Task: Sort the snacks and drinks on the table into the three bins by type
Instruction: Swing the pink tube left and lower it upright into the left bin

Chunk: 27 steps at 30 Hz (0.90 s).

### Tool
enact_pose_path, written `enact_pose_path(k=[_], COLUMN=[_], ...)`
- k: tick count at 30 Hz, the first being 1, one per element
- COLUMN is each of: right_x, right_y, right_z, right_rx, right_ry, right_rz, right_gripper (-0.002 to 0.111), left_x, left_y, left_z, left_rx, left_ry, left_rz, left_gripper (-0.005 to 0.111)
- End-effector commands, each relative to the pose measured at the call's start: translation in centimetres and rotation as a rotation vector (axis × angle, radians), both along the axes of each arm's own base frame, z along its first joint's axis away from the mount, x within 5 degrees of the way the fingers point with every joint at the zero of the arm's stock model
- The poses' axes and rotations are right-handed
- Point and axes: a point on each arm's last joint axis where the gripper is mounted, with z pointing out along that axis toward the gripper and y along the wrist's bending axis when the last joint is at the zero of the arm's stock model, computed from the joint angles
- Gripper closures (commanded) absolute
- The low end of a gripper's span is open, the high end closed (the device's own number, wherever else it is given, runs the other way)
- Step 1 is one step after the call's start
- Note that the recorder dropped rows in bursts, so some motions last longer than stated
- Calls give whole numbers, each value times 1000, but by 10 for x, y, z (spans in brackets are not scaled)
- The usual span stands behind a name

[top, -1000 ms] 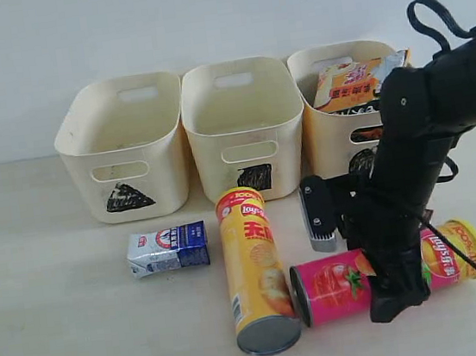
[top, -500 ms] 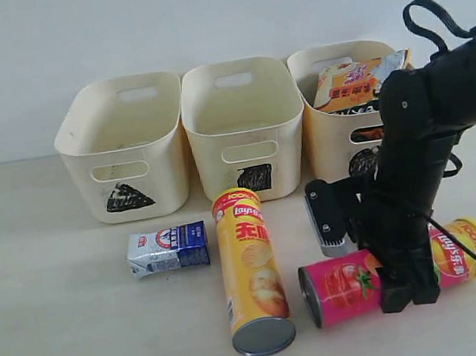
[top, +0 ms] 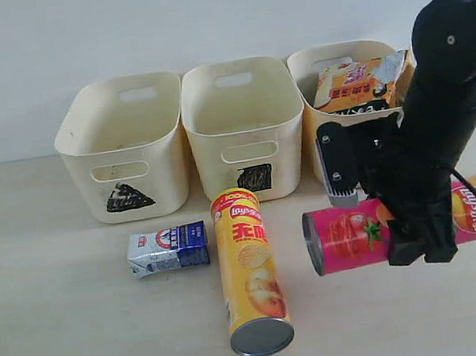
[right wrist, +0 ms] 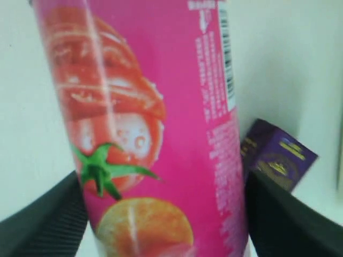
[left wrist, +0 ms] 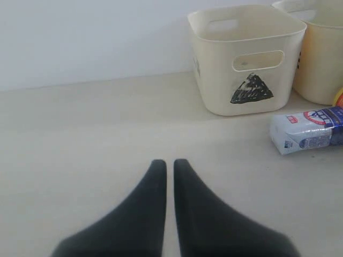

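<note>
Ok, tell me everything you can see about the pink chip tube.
The pink chip tube is a tall, glossy Lay's cylinder printed with a tomato, chips and a barcode, with a yellow lid end. It lies level, seemingly clear of the table, right of the yellow tube. The right claw clamps it across its middle.

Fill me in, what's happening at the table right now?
The right end effector is clamped on the pink chip tube, holding it sideways in front of the right bin, where an orange noodle bag sits. The yellow tube and white-and-blue carton lie unsorted on the table. The left end effector is shut, holding nothing.
</note>
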Motion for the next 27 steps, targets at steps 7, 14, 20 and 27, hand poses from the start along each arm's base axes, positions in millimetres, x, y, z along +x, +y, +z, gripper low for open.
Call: enact_pose_path(k=[7, 14, 20, 27], right_x=[14, -12, -13, 1], right_y=[13, 88, 146, 167], right_z=[65, 94, 96, 100], right_rx=[312, 678, 916, 1123], right_ry=[-11, 232, -1, -253], right_rz=[-603, -561, -537, -581], right_gripper=[108, 108, 108, 108], left_x=[0, 0, 0, 0], left_y=[0, 0, 0, 0], left_z=[0, 0, 0, 0], left_rx=[-7, -7, -7, -7], left_ry=[-12, -12, -12, -12], left_rz=[3, 3, 3, 3], left_gripper=[102, 102, 102, 102])
